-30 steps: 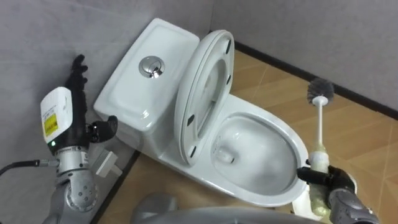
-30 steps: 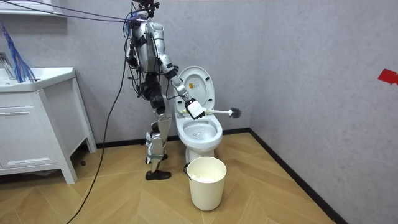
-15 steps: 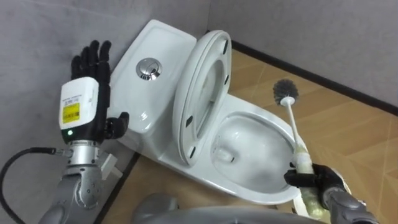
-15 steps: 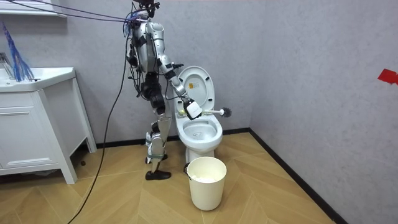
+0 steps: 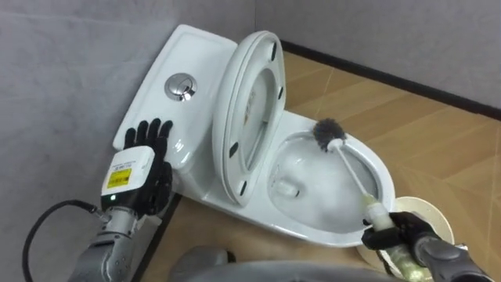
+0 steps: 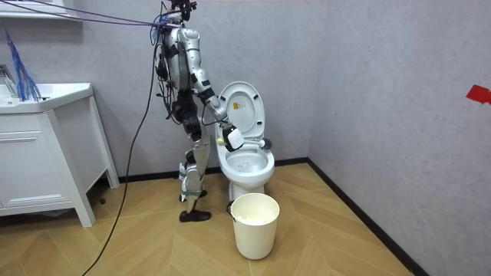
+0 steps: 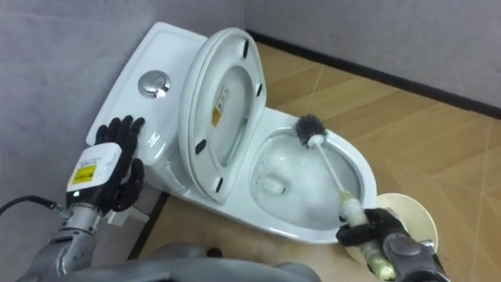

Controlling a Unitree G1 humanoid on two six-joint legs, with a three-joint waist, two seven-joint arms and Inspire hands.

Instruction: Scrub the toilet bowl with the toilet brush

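The right hand (image 5: 401, 233) comes in at the lower right corner, its dark fingers curled tight round the thick pale grip of the brush (image 5: 350, 174). The forearm is partly cut off by the view's edge, and the grip's lowest end is hard to make out below the fingers. From the hand the thin white shaft slants up and to the left across the bowl (image 5: 333, 210). The dark bristle head sits at the bowl's far side, just beside the raised seat (image 5: 249, 117). Whether the bristles touch the porcelain cannot be told.

Behind the right hand a cream bucket (image 5: 429, 208) shows as a curved rim, mostly hidden by the hand and arm. In the room view it stands on the floor (image 6: 153, 245) right in front of the toilet (image 6: 247, 165).

The left hand (image 5: 139, 174) is at the lower left, its back to the camera, fingers straight and pointing up, holding nothing. It is just beside the near corner of the tank (image 5: 188, 59), well apart from the brush. The fingertips overlap the tank's edge, and contact cannot be made out.

In the room view the robot stands at the toilet's side on the room view's left, leaning towards it with the brush arm stretched over the bowl.
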